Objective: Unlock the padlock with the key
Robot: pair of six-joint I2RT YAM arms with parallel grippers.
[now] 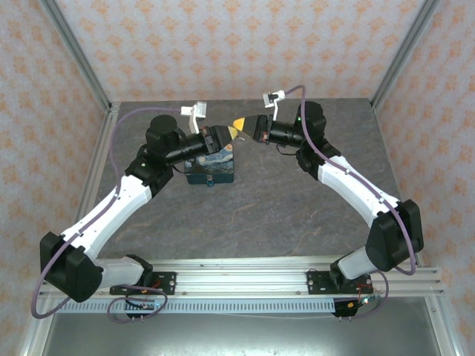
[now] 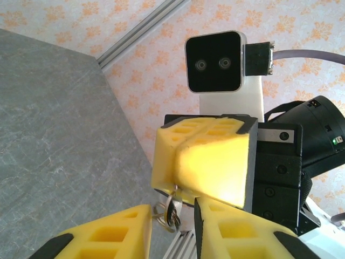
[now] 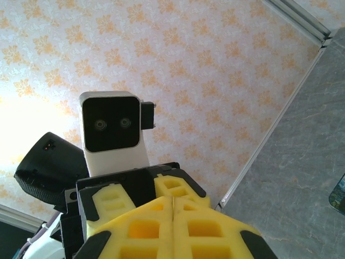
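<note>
Both grippers meet in mid-air above the Starry Night tin. My right gripper is shut, its yellow pads pressed together on the key, a thin metal sliver with a wire ring hanging from its tips. My left gripper is open. Its two yellow fingers stand either side of the dangling key and ring without touching them. The padlock is too small to make out; it may be the small piece at the tin's near edge.
The grey stone-patterned table is ringed by patterned walls with aluminium posts at the back corners. A corner of the tin shows at the right edge of the right wrist view.
</note>
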